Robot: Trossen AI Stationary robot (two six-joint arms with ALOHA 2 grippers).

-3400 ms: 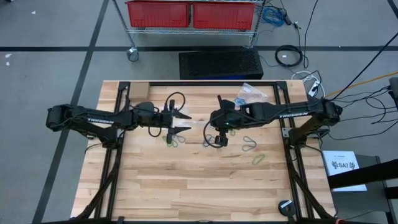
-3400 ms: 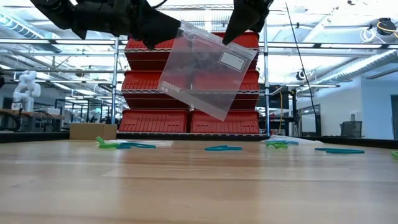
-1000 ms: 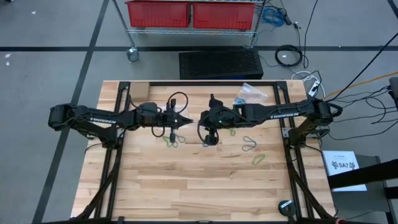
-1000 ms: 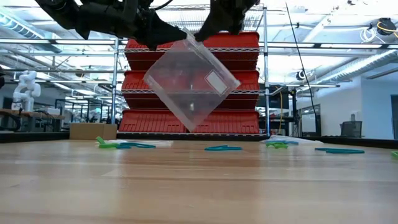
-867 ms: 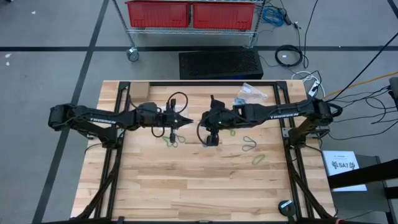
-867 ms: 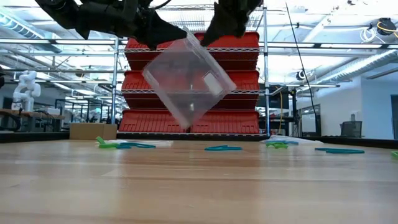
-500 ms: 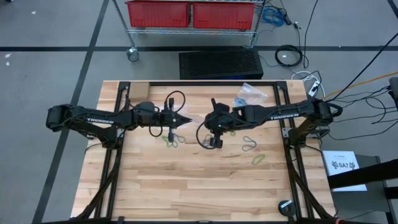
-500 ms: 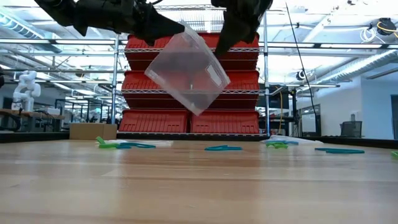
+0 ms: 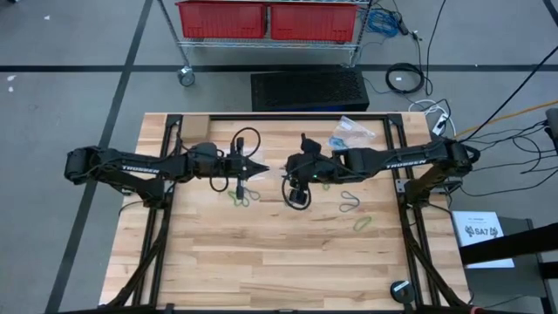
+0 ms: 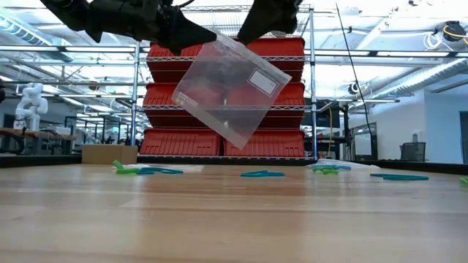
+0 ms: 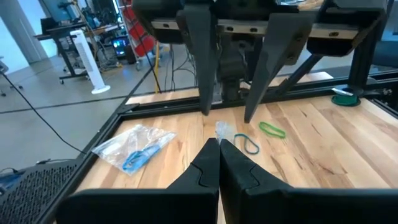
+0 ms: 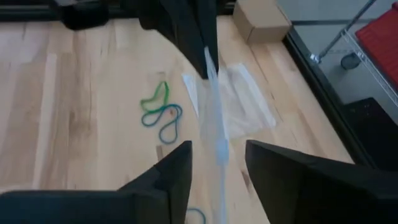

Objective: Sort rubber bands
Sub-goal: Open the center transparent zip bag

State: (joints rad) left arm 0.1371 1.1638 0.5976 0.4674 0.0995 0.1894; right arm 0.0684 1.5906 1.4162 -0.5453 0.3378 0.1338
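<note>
The left hand (image 10: 191, 38) pinches one corner of the clear bag (image 10: 227, 91) aloft; the right hand (image 12: 214, 165) stands parted astride its edge. Regrip the bag mouth squarely before fetching the rubber bands (image 9: 241, 195) lying on the bench (image 9: 261, 262) below

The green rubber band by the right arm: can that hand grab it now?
No. The right hand is open, but the edge of the clear bag lies between its fingers, in the way of the green rubber band. The left hand holds the clear bag.
</note>
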